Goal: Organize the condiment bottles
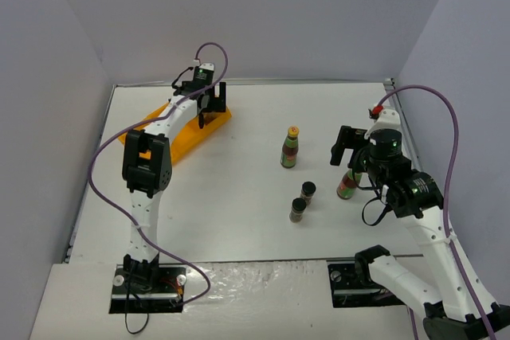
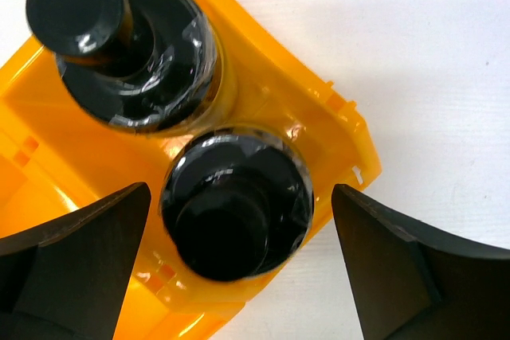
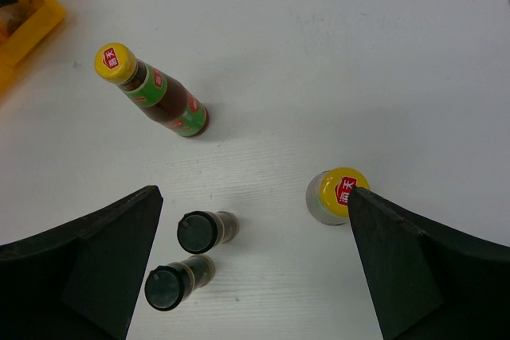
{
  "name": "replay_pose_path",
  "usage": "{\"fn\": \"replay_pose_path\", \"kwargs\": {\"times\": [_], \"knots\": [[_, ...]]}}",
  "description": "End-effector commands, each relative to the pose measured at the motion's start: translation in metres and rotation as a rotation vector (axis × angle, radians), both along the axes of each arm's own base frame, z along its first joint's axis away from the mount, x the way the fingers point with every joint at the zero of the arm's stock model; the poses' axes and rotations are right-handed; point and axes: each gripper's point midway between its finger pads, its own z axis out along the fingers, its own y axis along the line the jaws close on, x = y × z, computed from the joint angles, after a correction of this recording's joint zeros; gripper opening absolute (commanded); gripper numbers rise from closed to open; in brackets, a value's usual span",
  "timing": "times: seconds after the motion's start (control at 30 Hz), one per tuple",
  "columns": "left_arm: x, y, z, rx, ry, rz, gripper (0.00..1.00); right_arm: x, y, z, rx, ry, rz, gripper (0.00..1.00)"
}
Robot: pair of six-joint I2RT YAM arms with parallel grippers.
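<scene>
Two black-lidded jars [image 2: 235, 216] sit in the ten-o'clock orange tray [image 2: 335, 129], left gripper [image 2: 239, 232] open above them. Right gripper [image 3: 255, 236], also open, must next centre on the three-o'clock sauce bottle [image 3: 343, 190].

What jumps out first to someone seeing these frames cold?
The orange tray at the far left of the table: two black-lidded jars stand in it, with the left gripper open either side of one. Mid-table, four bottles stand loose: two yellow-capped sauce bottles and two small spice jars. The right gripper is open by the right-hand sauce bottle.
</scene>
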Motion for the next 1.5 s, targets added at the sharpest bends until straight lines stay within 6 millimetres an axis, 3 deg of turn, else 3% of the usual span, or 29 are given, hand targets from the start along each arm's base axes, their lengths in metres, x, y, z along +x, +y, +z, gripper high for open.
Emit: {"fn": "replay_pose_path", "kwargs": {"times": [0.0, 0.13, 0.27, 0.4, 0.6, 0.7, 0.87, 1.07, 1.47], "knots": [[-0.006, -0.008, 0.1, -0.046, -0.189, -0.012, 0.95, 0.002, -0.002, 0.013, -0.004, -0.052, -0.007, 1.0], [-0.03, -0.02, 0.132, -0.042, -0.215, -0.029, 0.95, 0.001, -0.003, 0.015, -0.007, -0.056, -0.014, 1.0], [-0.064, -0.038, 0.142, -0.015, -0.209, -0.059, 0.95, 0.0, -0.004, 0.015, -0.003, -0.058, -0.016, 1.0], [-0.116, -0.065, 0.156, -0.023, -0.204, -0.103, 0.95, 0.0, -0.003, 0.021, 0.017, -0.068, -0.023, 1.0], [-0.225, -0.136, 0.13, -0.058, -0.166, -0.282, 0.95, 0.003, 0.005, 0.022, 0.073, -0.061, -0.022, 1.0], [-0.27, -0.161, 0.115, -0.064, -0.146, -0.373, 0.95, 0.003, 0.008, 0.019, 0.083, -0.053, -0.016, 1.0], [-0.328, -0.203, 0.11, -0.07, -0.141, -0.511, 0.95, 0.003, 0.004, 0.016, 0.07, -0.051, -0.033, 1.0], [-0.359, -0.228, 0.109, -0.135, -0.119, -0.569, 0.95, 0.002, 0.004, 0.006, 0.07, -0.03, -0.038, 1.0], [-0.373, -0.277, 0.077, -0.174, -0.079, -0.624, 0.96, -0.001, 0.0, 0.006, 0.067, -0.039, -0.05, 1.0]]}}
